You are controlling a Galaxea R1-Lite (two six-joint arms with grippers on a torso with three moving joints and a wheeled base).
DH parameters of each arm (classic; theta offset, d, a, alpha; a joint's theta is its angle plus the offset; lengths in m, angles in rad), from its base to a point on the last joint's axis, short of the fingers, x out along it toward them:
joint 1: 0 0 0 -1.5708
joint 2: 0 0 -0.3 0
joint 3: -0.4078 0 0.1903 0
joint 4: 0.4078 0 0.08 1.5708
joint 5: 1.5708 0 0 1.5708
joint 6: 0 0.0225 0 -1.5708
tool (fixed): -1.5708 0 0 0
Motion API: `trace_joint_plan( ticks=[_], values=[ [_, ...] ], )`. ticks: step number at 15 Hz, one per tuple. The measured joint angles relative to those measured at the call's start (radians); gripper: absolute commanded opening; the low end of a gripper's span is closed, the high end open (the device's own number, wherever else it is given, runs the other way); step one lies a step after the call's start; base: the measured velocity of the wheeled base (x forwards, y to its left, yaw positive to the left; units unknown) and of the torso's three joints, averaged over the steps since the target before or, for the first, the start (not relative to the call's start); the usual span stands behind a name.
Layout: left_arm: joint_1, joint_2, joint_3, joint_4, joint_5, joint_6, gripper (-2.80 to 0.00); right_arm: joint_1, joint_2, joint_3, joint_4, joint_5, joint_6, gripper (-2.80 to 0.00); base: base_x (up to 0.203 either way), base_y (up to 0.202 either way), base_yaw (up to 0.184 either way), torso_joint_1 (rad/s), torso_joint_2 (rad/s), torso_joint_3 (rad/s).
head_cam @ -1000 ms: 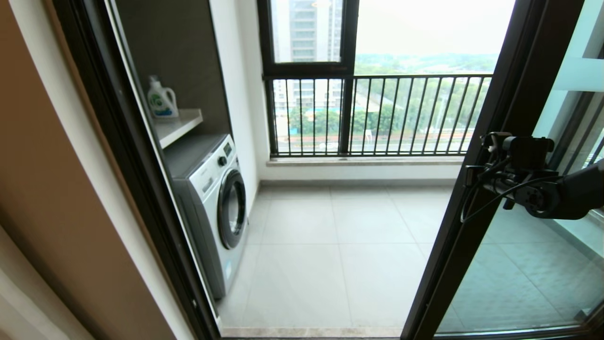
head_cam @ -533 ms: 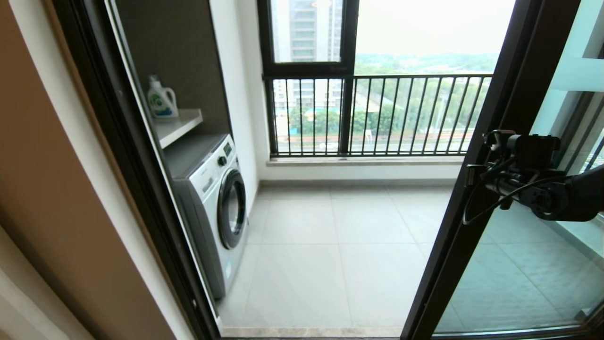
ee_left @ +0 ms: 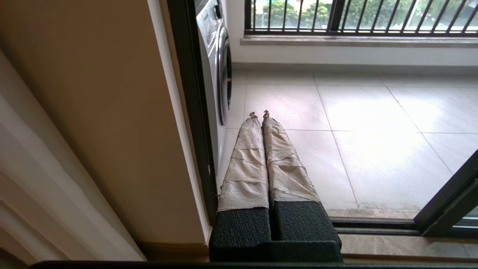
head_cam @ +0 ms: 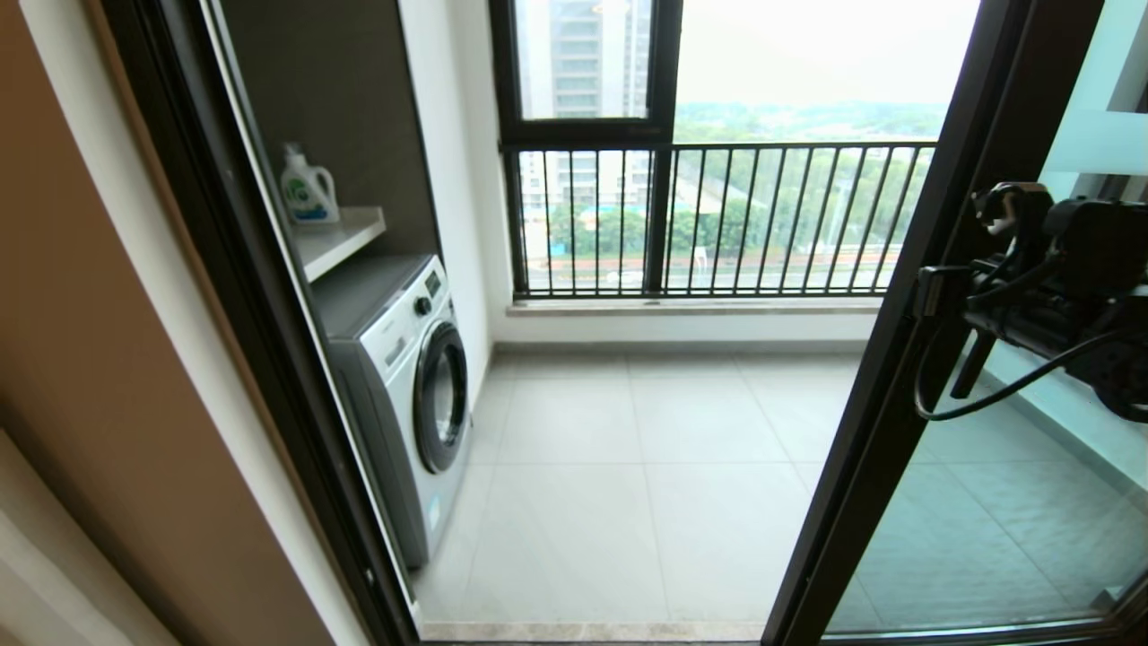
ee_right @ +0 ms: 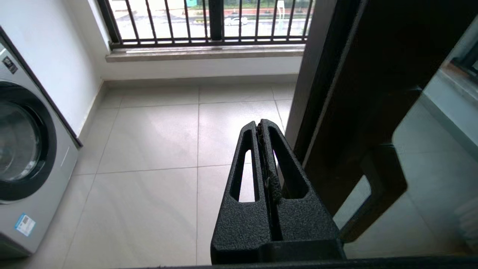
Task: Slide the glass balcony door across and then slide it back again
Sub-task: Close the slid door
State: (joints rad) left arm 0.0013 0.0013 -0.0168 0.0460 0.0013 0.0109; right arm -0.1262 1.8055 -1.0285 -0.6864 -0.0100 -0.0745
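The glass balcony door [head_cam: 901,377] stands slid to the right, its dark frame edging a wide opening onto the balcony. A frosted band [head_cam: 1099,139] crosses its glass; no print can be made out on it. My right gripper [head_cam: 928,292] hangs at the inner side of that frame, shut and holding nothing. In the right wrist view the gripper [ee_right: 260,125] lies just beside the door frame [ee_right: 328,112], with the short dark bar handle [ee_right: 384,179] close by, outside the fingers. My left gripper [ee_left: 259,113], tape-wrapped and shut, is parked low by the left jamb.
A washing machine [head_cam: 408,395] stands at the balcony's left under a shelf with a detergent bottle [head_cam: 307,188]. The black-railed outer window [head_cam: 717,215] closes the far side. Tiled floor [head_cam: 646,467] fills the opening. The dark left door jamb [ee_left: 190,104] runs beside the beige wall.
My right arm has risen and drawn to the right along the door frame, its wrist now larger in view. The door frame stays where it was. The left arm is still.
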Motion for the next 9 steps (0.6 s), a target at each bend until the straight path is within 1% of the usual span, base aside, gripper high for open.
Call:
trace_joint_plan(
  ticks=[3,7,9],
  values=[
    [0.0,0.0,0.0,0.0,0.0,0.0,-2.8,-0.124,-0.063,0.055,0.0,0.023,-0.001,-2.8,0.0,0.0,0.0,0.0,0.0,0.0],
    [0.0,0.0,0.0,0.0,0.0,0.0,-2.8,-0.287,-0.064,0.095,-0.003,0.122,0.0,-2.8,0.0,0.0,0.0,0.0,0.0,0.0],
    [0.0,0.0,0.0,0.0,0.0,0.0,-2.8,-0.336,-0.034,0.096,-0.006,0.152,0.001,-2.8,0.0,0.0,0.0,0.0,0.0,0.0]
  ],
)
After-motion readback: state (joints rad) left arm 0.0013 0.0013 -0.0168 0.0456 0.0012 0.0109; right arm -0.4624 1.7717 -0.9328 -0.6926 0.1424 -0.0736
